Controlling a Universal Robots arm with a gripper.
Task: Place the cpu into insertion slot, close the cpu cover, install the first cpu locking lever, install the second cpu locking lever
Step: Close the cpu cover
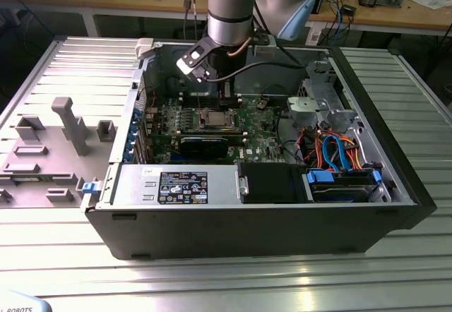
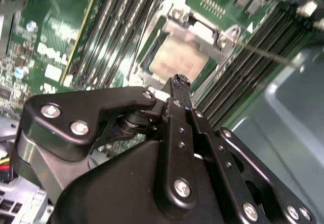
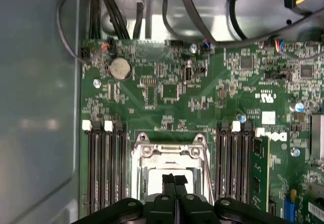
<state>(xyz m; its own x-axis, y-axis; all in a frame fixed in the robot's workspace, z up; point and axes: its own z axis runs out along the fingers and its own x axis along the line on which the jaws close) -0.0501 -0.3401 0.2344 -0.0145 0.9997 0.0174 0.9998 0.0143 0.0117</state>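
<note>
Claw point(image 3: 174, 177) is hovering pinched shut, empty, over the chip point(image 2: 177, 59) sitting under its cover point(image 3: 169, 152). Risk I'm seeing: tips skidding off the thin lever point(image 2: 268, 57), scraping the board point(image 3: 167, 92).

An open computer case point(image 1: 247, 231) lies on the worktop point(image 1: 212, 284), with a moulded fixture tray point(image 1: 49, 150) beside it on the exterior view's left. Inside the case, a power supply box point(image 1: 176, 185) runs along the near wall and the drive bay point(image 1: 339, 178) sits at the exterior view's right. The motherboard point(image 1: 265, 132) lies flat behind them. On the board the cpu point(image 3: 152, 183) lies in the insertion slot point(image 1: 212, 119), the cpu cover point(image 3: 169, 151) is down around its edges, memory slots point(image 3: 104, 168) flank both sides, and the pincer point(image 3: 174, 179) hangs just above.
</note>
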